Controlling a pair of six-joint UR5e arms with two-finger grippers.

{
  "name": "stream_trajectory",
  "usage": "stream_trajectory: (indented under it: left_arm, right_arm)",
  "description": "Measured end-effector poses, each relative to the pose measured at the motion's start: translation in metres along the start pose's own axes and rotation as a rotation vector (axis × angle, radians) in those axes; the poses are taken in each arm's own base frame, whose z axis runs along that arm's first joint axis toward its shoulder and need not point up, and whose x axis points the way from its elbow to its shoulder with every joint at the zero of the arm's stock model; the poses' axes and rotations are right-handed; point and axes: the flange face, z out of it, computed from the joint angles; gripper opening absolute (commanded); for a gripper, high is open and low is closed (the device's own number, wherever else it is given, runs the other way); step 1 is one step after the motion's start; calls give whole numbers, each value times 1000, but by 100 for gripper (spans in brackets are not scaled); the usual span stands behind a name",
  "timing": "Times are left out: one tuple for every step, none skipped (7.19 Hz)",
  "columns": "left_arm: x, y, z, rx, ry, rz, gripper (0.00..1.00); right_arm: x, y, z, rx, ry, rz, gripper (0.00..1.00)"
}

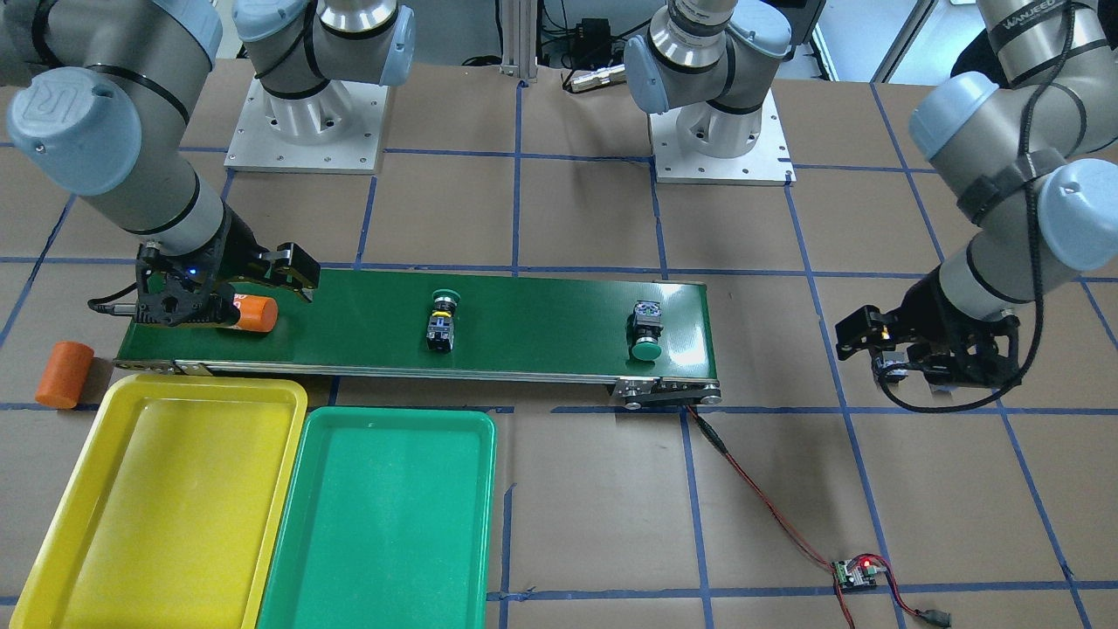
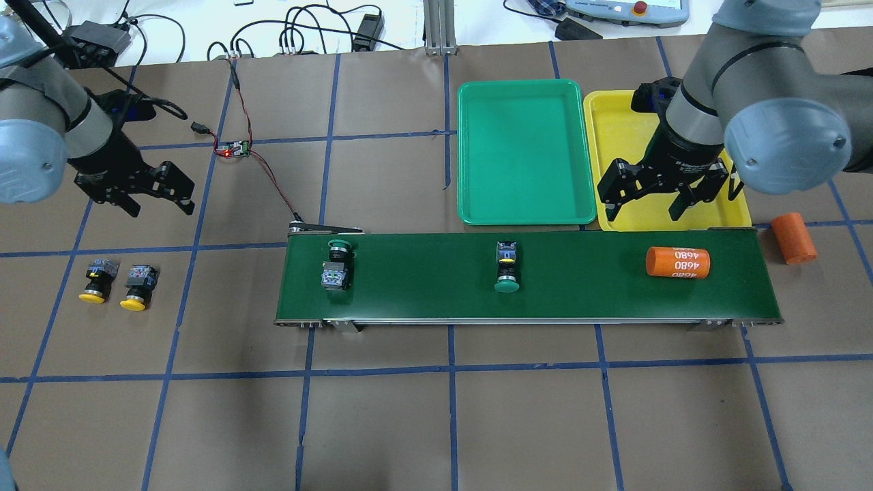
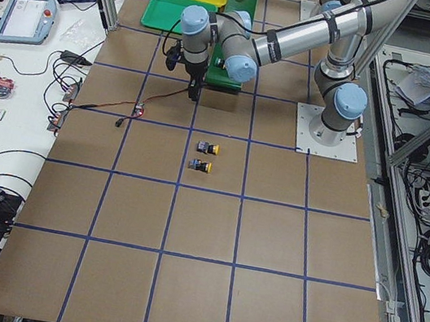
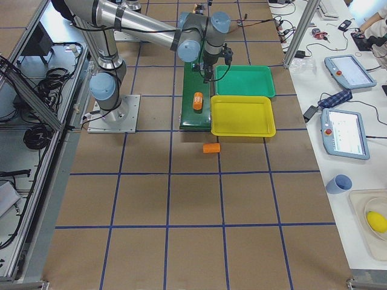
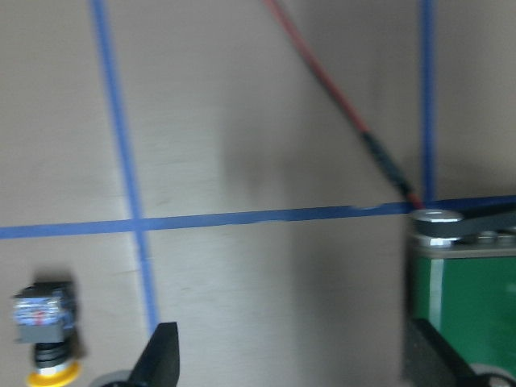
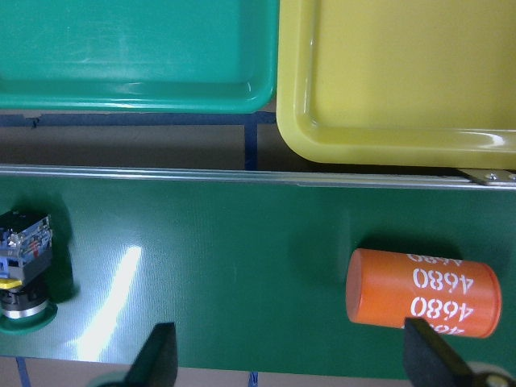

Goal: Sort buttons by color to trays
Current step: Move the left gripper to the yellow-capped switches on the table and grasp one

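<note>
Fingers (image 6: 157, 359) of the right gripper (image 2: 646, 204): parted wide, nothing between them; hovering over the far edge of the conveyor belt (image 2: 580, 286), at the near rim of the yellow tray (image 2: 614, 123), close to the orange cylinder marked 4680 (image 2: 678, 262). Fingers (image 5: 161, 355) of the left gripper (image 2: 158, 201): likewise spread and empty; hanging over bare table, with the belt's end to one side and the yellow pair to the other.

Outer yellow button (image 2: 95, 279) and inner yellow button (image 2: 138, 286): lying side by side on the table, well apart from both trays. End green button (image 2: 337, 262) and middle green button (image 2: 506, 266): lying on their sides on the belt, the first with its cap away from the robot, the second with its cap toward it. Green tray (image 2: 525, 219) and yellow tray: both bare.

Judged the very start, then; nothing sorted yet.

Likely next for the right: come down over the orange cylinder marked 4680; leave alone the loose orange cylinder (image 2: 793, 238) beyond the belt's end. Likely next for the left: drop onto one yellow button and feed it to the belt; only a guess.
</note>
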Motion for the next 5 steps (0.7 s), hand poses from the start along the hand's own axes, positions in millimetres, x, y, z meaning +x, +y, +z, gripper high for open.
stream_trajectory:
  left_arm:
    - [-26,7,13,-15,12,4,100]
    - [-42,12,30,-16,13,18,100]
    - [-52,17,49,-3,-2,27,100]
    - [-62,23,68,9,-20,19,100]
    - [-74,29,85,13,-25,-2,100]
  right_arm:
    - [5,-1,0,1,0,3,100]
    - [10,-1,0,-1,-1,8,100]
    - [13,-1,2,-5,-1,9,100]
    - [18,0,5,-12,-3,7,100]
    - [24,0,7,-16,-6,6,100]
